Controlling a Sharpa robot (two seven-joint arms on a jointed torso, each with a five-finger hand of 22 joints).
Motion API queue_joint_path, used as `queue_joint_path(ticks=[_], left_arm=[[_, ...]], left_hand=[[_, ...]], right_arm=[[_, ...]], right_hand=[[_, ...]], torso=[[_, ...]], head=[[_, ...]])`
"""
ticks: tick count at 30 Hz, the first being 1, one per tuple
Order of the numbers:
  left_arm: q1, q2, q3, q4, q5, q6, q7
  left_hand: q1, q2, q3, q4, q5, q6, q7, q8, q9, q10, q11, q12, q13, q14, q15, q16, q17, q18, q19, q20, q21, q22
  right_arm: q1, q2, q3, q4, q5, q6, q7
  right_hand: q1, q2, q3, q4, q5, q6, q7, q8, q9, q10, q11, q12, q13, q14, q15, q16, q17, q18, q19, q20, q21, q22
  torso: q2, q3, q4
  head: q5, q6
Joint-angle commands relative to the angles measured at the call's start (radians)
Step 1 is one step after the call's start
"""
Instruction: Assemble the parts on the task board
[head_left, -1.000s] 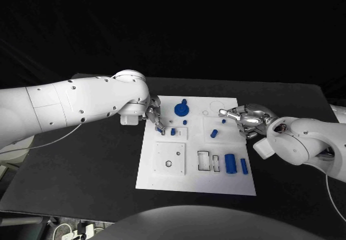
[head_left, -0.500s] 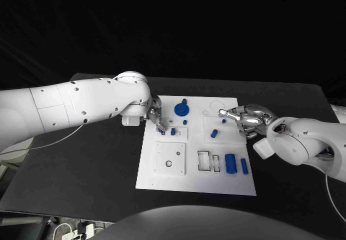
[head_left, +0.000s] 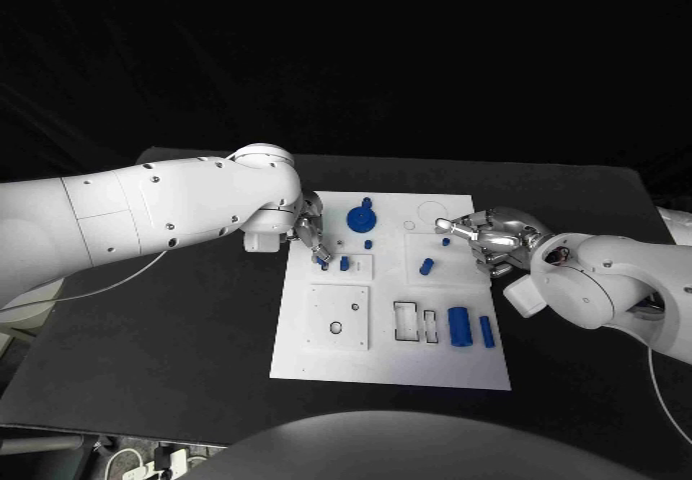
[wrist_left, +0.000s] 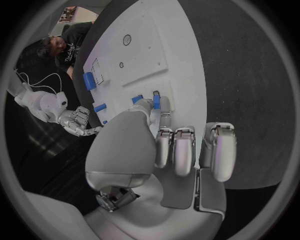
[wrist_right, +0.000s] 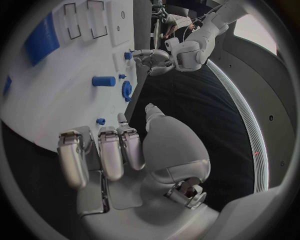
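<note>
Task board (head_left: 329, 355) lies mid-table; blue block (head_left: 460, 326) sits on board's right part, empty slots (head_left: 418, 322) beside it. Left hand (head_left: 313, 238) pinches small blue peg (head_left: 323, 262) over board's upper-left recess. Right hand (head_left: 488, 237) hovers near small blue stud (head_left: 447, 242), fingers curled, grip unclear.

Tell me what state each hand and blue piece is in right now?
Left hand: fingertips at a small blue peg, grip unclear.
Right hand: fingers curled, holding nothing.
Gear: flat on board.
Cylinder: lying loose.
Block: lying flat.
</note>
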Motion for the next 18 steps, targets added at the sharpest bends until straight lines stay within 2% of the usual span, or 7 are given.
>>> queue_joint_path(ticks=[1,18], left_arm=[[-0.002,0.003,0.000,-0.002,0.006,0.011,-0.144],[-0.004,0.008,0.000,-0.005,0.019,0.034,-0.142]], left_hand=[[-0.002,0.011,0.007,0.001,0.000,-0.005,0.001,0.006,0.002,0.102,-0.004,0.002,0.263,0.104,-0.004,0.003,0.263,-0.008,0.102,-0.006,0.002,0.263],[-0.004,0.014,0.008,0.001,-0.004,-0.008,0.001,0.005,0.003,0.102,-0.003,0.002,0.263,0.104,-0.003,0.003,0.263,-0.008,0.102,-0.006,0.002,0.263]], right_arm=[[-0.001,0.000,0.000,0.001,-0.008,0.013,0.001],[-0.001,0.001,0.000,0.000,-0.008,0.012,0.002]], right_hand=[[0.006,0.003,-0.003,-0.003,0.004,0.002,0.007,-0.004,-0.002,0.105,0.007,0.004,0.263,0.102,0.007,0.004,0.263,-0.014,0.105,0.001,0.004,0.263],[0.006,0.003,-0.003,-0.003,0.004,0.002,0.007,-0.004,-0.002,0.105,0.007,0.004,0.263,0.102,0.007,0.004,0.263,-0.014,0.105,0.001,0.004,0.263]], torso=[[0.000,0.0003,0.0009],[-0.001,-0.0001,0.0009]], head=[[-0.002,0.000],[-0.003,0.000]])
